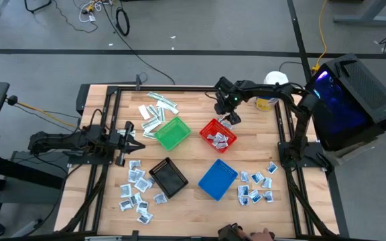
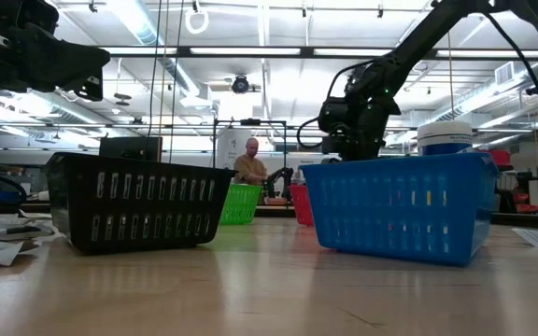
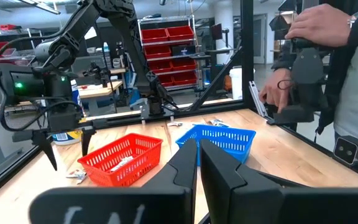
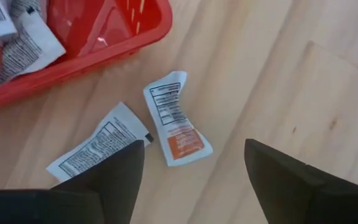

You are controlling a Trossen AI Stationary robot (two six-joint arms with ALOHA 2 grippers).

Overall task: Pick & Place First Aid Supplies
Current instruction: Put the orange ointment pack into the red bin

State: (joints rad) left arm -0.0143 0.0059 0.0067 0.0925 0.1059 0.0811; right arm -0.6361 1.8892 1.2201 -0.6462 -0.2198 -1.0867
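Two small flat packets lie on the wood beside the red basket's far side: one with an orange patch (image 4: 178, 118) and one white with black print (image 4: 98, 149). My right gripper (image 4: 194, 180) hangs open above them, pointing steeply down, fingers on either side of the orange-patch packet and touching nothing; the high view shows it (image 1: 230, 120) at the red basket (image 1: 206, 127). More packets lie inside that basket (image 4: 5, 37). My left gripper (image 3: 197, 168) waits shut and level at the table's left (image 1: 127, 137).
Green (image 1: 173, 132), black (image 1: 168, 177) and blue (image 1: 218, 179) baskets stand mid-table. Loose packets lie near left (image 1: 136, 194) and near right (image 1: 256, 187), with strips at the far left (image 1: 156, 110). A white tub (image 1: 273, 84) stands far right. A person's hands (image 3: 309, 28) work beyond the table's near edge.
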